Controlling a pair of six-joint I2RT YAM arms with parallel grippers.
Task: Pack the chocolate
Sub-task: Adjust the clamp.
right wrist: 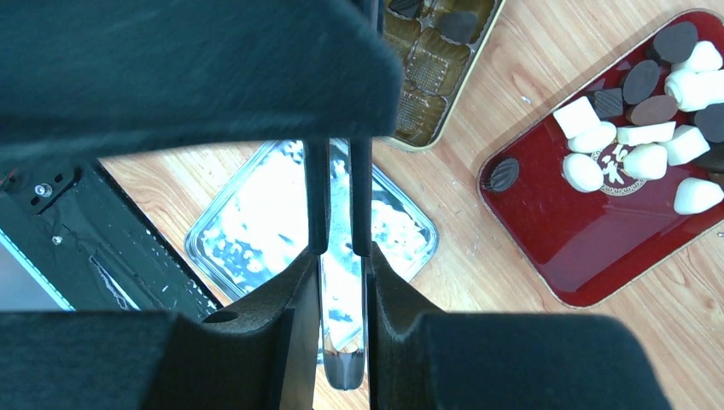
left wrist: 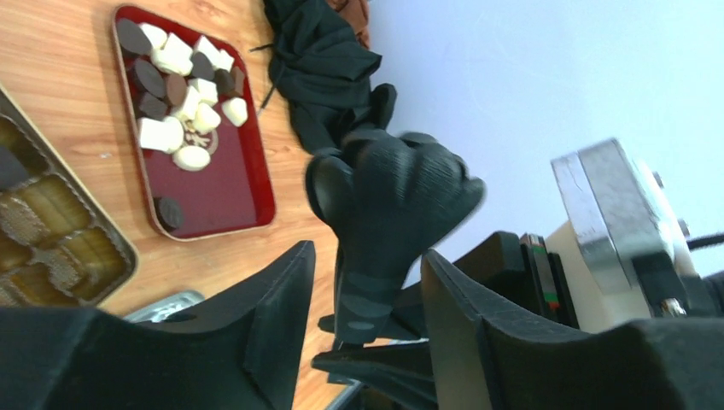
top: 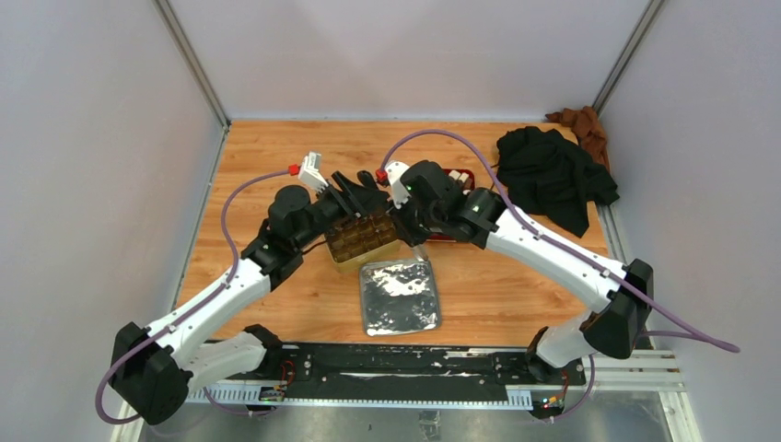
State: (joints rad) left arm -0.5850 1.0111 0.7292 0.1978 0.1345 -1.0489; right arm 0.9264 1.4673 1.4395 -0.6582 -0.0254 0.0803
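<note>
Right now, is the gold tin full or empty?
Mostly empty. The gold tin's visible compartments hold only a few dark chocolates; most lie on the red tray.

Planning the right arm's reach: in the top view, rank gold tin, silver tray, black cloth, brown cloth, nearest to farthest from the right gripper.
From the right gripper:
1. Gold tin, just left.
2. Silver tray, just toward the bases.
3. Black cloth, far right.
4. Brown cloth, back right corner.
</note>
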